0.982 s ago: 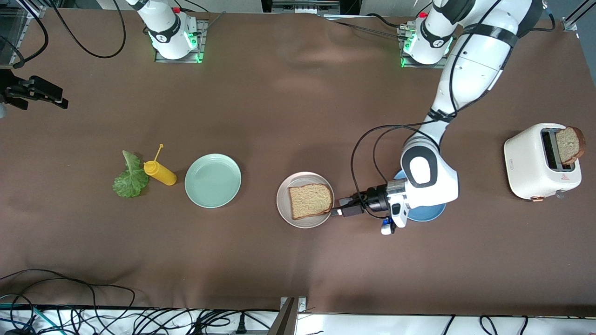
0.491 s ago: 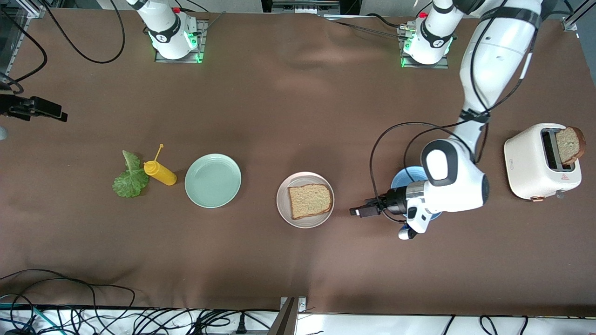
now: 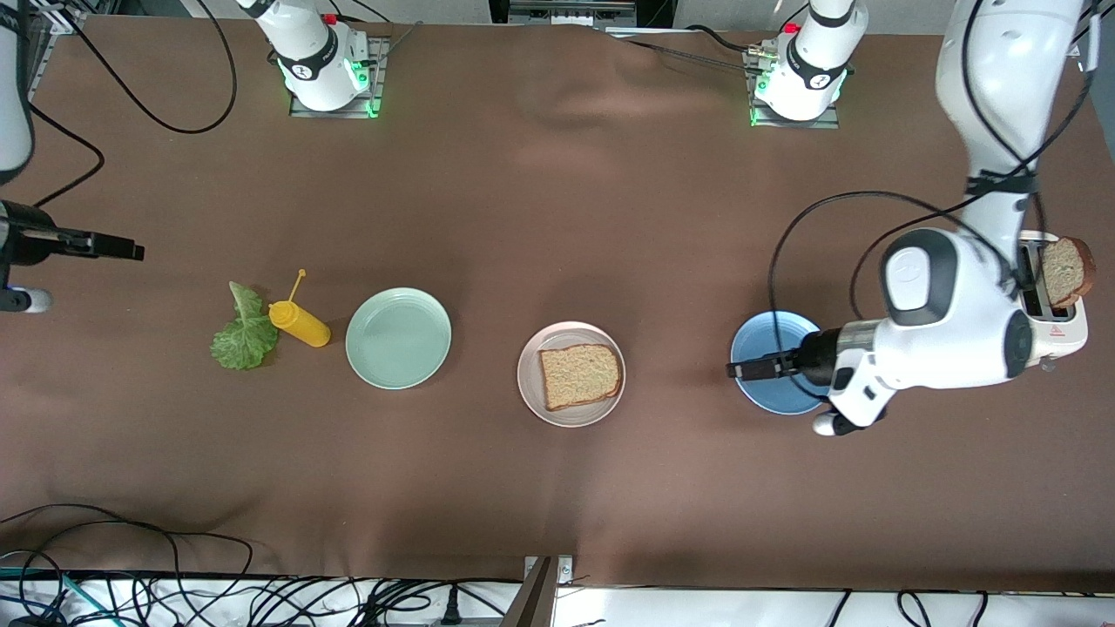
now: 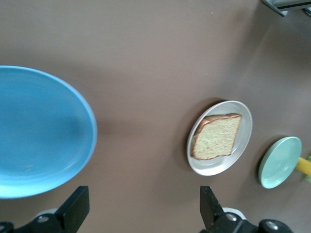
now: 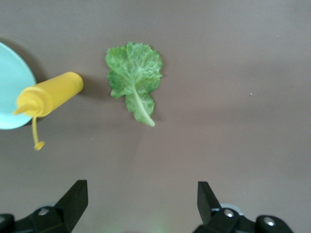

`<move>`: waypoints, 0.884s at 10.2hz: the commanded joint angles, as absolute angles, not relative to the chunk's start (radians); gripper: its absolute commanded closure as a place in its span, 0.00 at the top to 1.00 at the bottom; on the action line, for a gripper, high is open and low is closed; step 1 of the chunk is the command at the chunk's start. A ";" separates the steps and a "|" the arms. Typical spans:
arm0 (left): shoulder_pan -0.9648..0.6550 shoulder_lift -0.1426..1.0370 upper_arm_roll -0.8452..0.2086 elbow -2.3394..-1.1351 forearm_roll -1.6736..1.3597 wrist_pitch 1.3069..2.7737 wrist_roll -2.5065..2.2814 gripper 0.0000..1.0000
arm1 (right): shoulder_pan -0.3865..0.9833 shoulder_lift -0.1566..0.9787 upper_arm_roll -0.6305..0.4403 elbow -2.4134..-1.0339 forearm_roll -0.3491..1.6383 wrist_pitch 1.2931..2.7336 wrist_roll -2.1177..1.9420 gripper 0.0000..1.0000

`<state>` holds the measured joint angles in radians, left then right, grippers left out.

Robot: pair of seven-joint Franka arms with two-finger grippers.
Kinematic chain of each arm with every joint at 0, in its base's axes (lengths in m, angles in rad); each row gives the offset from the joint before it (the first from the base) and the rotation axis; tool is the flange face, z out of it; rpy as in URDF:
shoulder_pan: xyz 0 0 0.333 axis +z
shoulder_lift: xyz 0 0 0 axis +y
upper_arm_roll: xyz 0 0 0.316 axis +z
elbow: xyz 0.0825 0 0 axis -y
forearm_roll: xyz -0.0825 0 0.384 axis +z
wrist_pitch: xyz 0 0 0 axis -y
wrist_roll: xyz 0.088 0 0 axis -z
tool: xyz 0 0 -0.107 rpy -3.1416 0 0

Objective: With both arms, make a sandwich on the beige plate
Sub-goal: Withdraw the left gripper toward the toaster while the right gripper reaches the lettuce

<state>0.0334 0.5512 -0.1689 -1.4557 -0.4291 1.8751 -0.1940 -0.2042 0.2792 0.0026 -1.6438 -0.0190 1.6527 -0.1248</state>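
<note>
One bread slice (image 3: 581,375) lay on the beige plate (image 3: 533,392). Both grippers were spread wide and empty — left gripper (image 3: 740,369) over the blue plate (image 3: 766,396), right gripper (image 3: 131,252) near the lettuce (image 3: 243,334), which should be pinched gently.

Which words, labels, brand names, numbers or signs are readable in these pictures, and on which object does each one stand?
No text can be read.
Toaster: a small red triangle sign and tiny print, too small to read.
Arm bases: a round logo mark, not legible.

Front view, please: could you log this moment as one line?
bread slice on beige plate | lettuce on table | left end effector open over blue plate | right end effector open, empty
</note>
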 commanded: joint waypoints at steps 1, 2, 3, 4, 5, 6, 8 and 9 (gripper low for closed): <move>0.054 0.428 -0.172 -1.479 -0.303 1.775 -0.207 1.00 | -0.212 0.353 0.011 -1.705 -0.049 1.779 -0.144 1.00; 0.058 0.385 -0.169 -1.482 -0.272 1.737 -0.207 1.00 | -0.212 0.366 0.011 -1.767 -0.049 1.860 -0.146 1.00; 0.080 0.347 -0.172 -1.480 -0.234 1.703 -0.204 1.00 | -0.209 0.373 0.011 -1.834 -0.051 1.950 -0.146 1.00; 0.081 0.315 -0.170 -1.480 -0.204 1.678 -0.203 1.00 | -0.206 0.373 0.012 -1.898 -0.052 2.032 -0.153 1.00; 0.081 0.287 -0.170 -1.480 -0.139 1.639 -0.202 1.00 | -0.204 0.373 0.012 -1.977 -0.054 2.130 -0.159 1.00; 0.083 0.263 -0.172 -1.480 -0.076 1.632 -0.199 1.00 | -0.204 0.374 0.012 -2.043 -0.070 2.207 -0.185 1.00; 0.097 0.246 -0.173 -1.480 -0.069 1.615 -0.187 1.00 | -0.193 0.394 0.014 -2.111 -0.075 2.313 -0.196 1.00; 0.097 0.232 -0.175 -1.480 -0.071 1.582 -0.183 1.00 | -0.187 0.432 0.014 -2.109 -0.075 2.322 -0.196 0.95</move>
